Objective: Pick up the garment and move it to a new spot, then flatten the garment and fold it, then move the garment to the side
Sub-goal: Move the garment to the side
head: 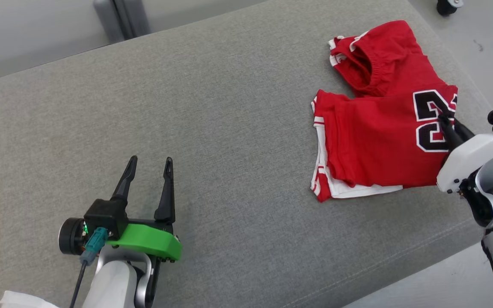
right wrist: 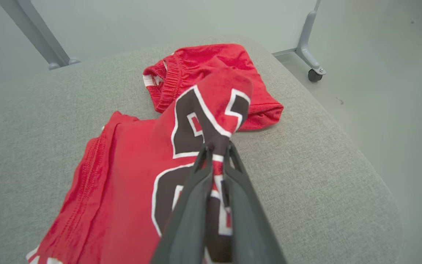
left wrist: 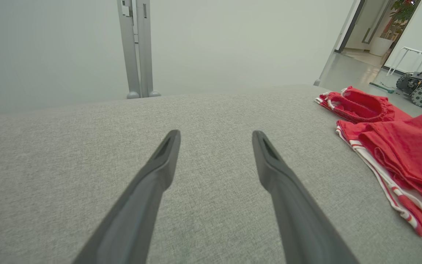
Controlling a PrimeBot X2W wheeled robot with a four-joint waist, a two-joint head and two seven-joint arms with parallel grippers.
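The red garment lies partly folded at the upper right of the head frame, close to the right edge of the grey bench. My right hand is clamped on a pinch of its printed number, which stands up in a peak at the fingertips. My left hand hangs at the lower left with its fingers apart over bare bench, well away from the cloth. I judge the pinch thin, so a quick pull could slip it free or drag the garment off that edge.
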